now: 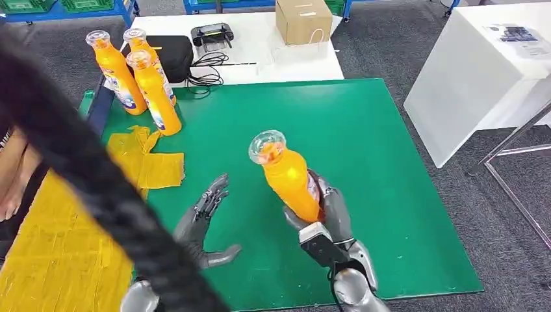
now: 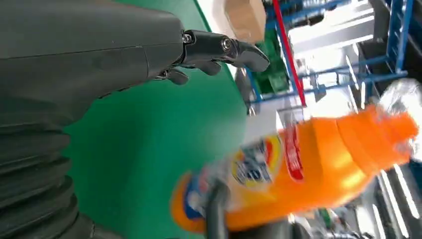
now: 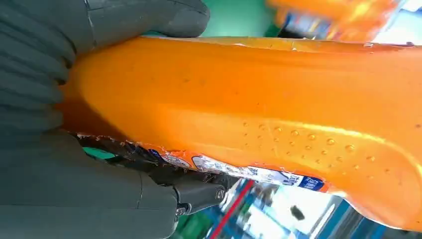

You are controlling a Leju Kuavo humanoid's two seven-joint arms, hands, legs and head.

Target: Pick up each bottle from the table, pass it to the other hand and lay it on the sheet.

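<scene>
Right hand [image 1: 325,218] wrapped around the lower body of an orange plastic bottle with a clear cap [image 1: 286,174], held upright and slightly tilted above the green mat [image 1: 383,169], thumb and fingers [image 3: 149,17] pressed against its sides in the right wrist view. Left hand [image 1: 205,224] just beside it, empty, fingers spread apart and palm turned toward the bottle, not touching it. Three more orange bottles [image 1: 140,81] standing upright together at the mat's far left corner, well apart from the hands; crumpled yellow sheet [image 1: 65,247] spread at the left, next to the mat.
</scene>
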